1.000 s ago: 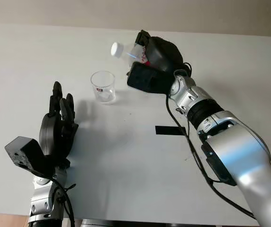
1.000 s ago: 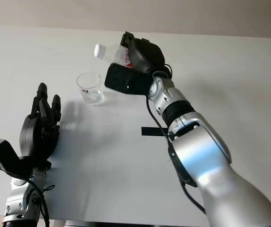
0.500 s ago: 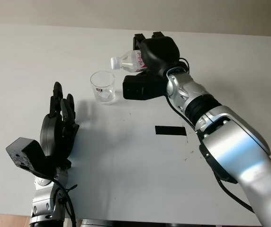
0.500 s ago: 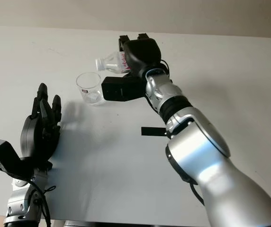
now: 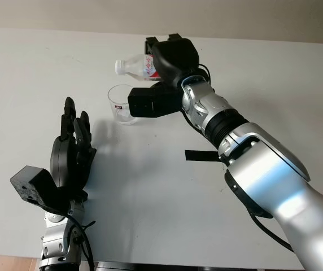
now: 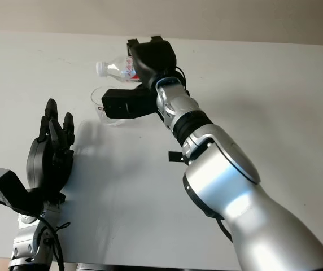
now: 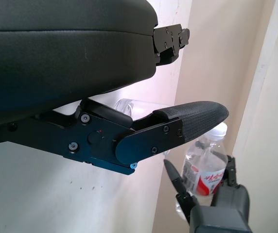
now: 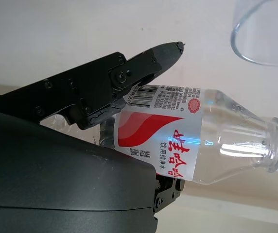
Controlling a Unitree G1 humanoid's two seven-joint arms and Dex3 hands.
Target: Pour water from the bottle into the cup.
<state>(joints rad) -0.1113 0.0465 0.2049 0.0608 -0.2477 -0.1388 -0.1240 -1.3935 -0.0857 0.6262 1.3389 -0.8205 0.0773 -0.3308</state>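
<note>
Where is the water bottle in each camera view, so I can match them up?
Left eye view: bottle upper centre, lying sideways in the right robot hand, above the cup.
Right eye view: bottle upper left of centre.
Left wrist view: bottle beyond the left robot hand.
Right wrist view: bottle across the middle.
Shared landmark: its red label.

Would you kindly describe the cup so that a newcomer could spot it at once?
On the white table, look toward the far middle, just below the tilted water bottle held in the right hand. The cup stands upright there, partly behind the right wrist camera; it is the clear open-topped tumbler with a small red mark.
</note>
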